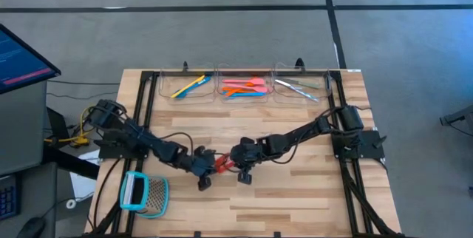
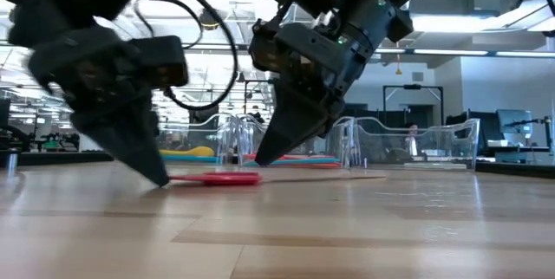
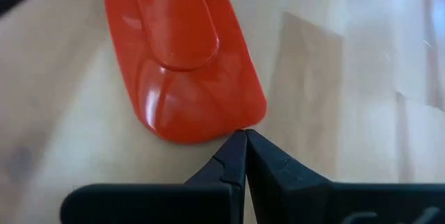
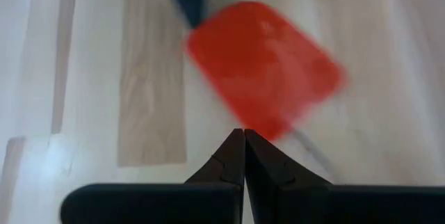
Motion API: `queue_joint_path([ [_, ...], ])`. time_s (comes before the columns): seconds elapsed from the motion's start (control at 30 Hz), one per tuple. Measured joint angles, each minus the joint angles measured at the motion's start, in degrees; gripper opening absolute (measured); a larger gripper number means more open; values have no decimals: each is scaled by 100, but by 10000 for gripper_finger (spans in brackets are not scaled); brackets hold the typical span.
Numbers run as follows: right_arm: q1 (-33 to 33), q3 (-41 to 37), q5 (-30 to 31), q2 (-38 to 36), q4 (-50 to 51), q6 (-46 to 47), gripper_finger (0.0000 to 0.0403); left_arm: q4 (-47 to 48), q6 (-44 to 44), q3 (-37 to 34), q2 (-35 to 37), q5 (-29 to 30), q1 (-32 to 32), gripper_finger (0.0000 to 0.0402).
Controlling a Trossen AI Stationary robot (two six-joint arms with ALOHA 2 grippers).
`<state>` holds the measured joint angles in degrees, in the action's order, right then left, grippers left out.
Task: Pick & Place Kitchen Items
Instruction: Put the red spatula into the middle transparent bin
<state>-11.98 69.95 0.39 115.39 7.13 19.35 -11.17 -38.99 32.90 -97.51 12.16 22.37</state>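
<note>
Two grippers are seen fully closed, only the left one holding the spatula head by its edge: left gripper (image 3: 245, 135) and right gripper (image 4: 244, 133), tips down at table (image 1: 295, 201) centre. Red-headed spatula (image 1: 219, 162) is laid flat betw. them, head just fwd of each tip.

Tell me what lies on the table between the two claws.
The red, flat plastic spatula head lies on the wood between the shut left claw and the shut right claw; high and low views show it.

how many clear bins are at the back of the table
3, side by side along the far edge: left bin with yellow and blue utensils, middle bin with orange and pink ones, right bin with silvery pieces.
</note>
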Motion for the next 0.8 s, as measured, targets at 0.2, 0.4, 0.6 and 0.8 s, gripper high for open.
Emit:
queue_joint_path([
  [0.2, -129, 0, 34, -50, 69, 6, 0, -106, 735, 188, -138, 79, -434, 2],
  [0.4, -290, 8, 495, -315, 391, 38, 0, -438, 1202, 185, -198, 242, -898, 2],
  [0.6, -446, -4, 727, -680, 699, 63, 0, -1034, 1716, 173, -380, 294, -1306, 2],
  [0.8, -540, -3, 743, -867, 855, 63, 0, -1807, 2090, 182, -748, 288, -1669, 2],
])
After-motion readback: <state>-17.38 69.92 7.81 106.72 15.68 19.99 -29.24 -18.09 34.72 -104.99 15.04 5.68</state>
